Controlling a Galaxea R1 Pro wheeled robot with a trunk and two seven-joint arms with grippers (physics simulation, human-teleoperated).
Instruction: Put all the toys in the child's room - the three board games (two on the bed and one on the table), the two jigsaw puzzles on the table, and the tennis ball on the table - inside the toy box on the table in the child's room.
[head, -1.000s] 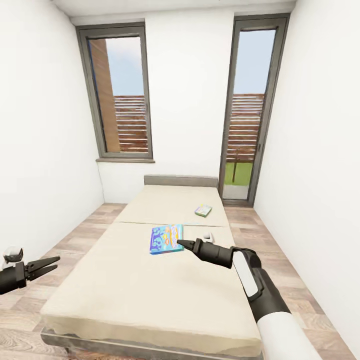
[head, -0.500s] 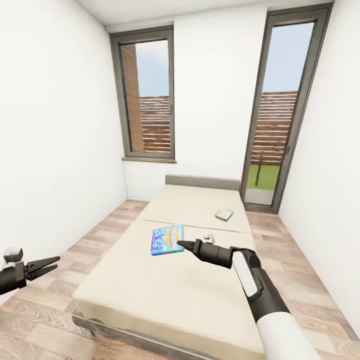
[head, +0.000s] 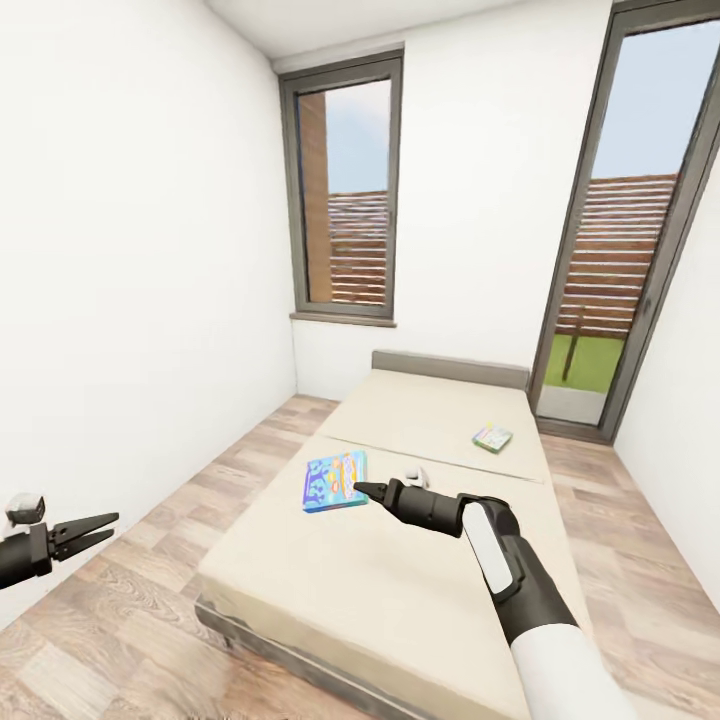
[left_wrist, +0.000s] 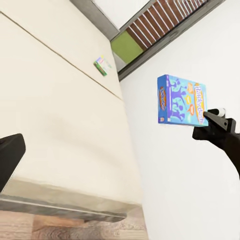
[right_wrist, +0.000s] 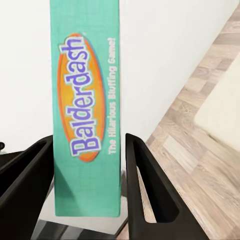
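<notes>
**First board game in hand, table run ahead**

Your right gripper (head: 362, 489) is clamped on the Balderdash board game (head: 334, 479), lifted clear above the bed (head: 400, 560); in the right wrist view the box (right_wrist: 87, 120) sits squarely between both fingers. The second board game (head: 492, 437) lies near the bed's head. Your left gripper (head: 95, 525) hangs empty with its fingers spread. You're mid-carry: next, find the table's toy box and keep the box level.
</notes>
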